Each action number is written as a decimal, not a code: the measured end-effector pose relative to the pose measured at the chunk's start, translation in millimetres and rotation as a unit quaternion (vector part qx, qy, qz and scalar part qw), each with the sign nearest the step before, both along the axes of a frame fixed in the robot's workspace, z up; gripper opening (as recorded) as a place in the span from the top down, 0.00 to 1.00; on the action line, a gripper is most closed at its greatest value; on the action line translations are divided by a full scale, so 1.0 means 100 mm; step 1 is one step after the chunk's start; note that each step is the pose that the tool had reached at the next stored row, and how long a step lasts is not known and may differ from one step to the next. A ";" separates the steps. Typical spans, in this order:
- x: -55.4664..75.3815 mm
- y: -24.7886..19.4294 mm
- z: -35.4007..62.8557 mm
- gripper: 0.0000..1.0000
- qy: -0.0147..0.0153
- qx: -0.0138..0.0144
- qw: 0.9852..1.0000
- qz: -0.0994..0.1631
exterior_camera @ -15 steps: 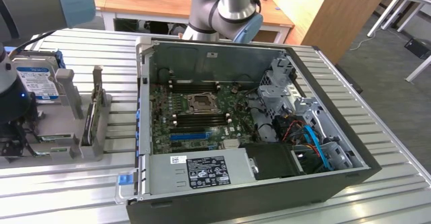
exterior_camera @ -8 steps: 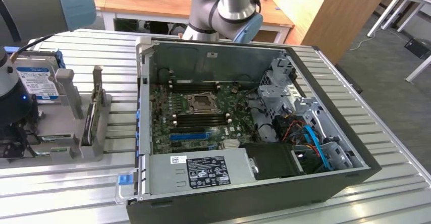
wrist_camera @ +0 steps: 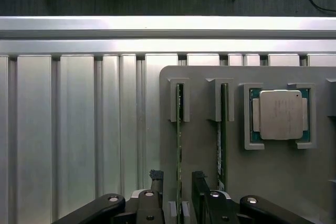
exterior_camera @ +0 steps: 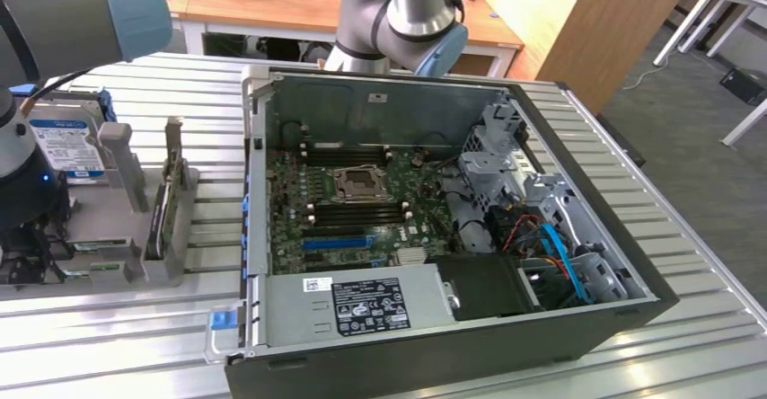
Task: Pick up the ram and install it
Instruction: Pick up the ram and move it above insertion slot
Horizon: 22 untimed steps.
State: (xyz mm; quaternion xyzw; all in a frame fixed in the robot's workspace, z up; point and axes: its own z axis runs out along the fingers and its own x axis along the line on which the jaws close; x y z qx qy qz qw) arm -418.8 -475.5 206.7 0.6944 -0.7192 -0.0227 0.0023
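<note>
Ram, a long thin green circuit-board stick (wrist_camera: 179, 129), stands on edge in a slot of the flat grey plastic holder (wrist_camera: 202, 156) on the ribbed aluminium table (wrist_camera: 79, 129). My gripper (wrist_camera: 177, 182) straddles the middle of it, black fingers (wrist_camera: 156, 177) spread wide, with a gap on each side.

ram (wrist_camera: 179, 140) | thin green stick | on edge (upright) | in grey holder (wrist_camera: 262, 182) slot
</note>
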 end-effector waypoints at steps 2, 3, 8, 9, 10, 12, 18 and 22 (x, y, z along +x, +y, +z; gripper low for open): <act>0.00 0.000 -0.002 0.65 0.000 0.000 1.000 0.000; 0.00 0.001 -0.004 0.65 0.000 0.000 1.000 0.000; 0.04 0.001 -0.004 0.65 0.000 0.000 1.000 0.000; 0.05 0.000 -0.004 0.65 0.000 0.000 1.000 0.000; 0.06 0.000 -0.005 0.65 0.000 0.000 1.000 0.000; 0.08 0.001 -0.006 0.65 0.000 0.000 1.000 0.000; 0.09 0.003 -0.012 0.65 0.000 0.000 1.000 0.000; 0.09 0.021 -0.019 0.65 0.000 0.000 1.000 0.000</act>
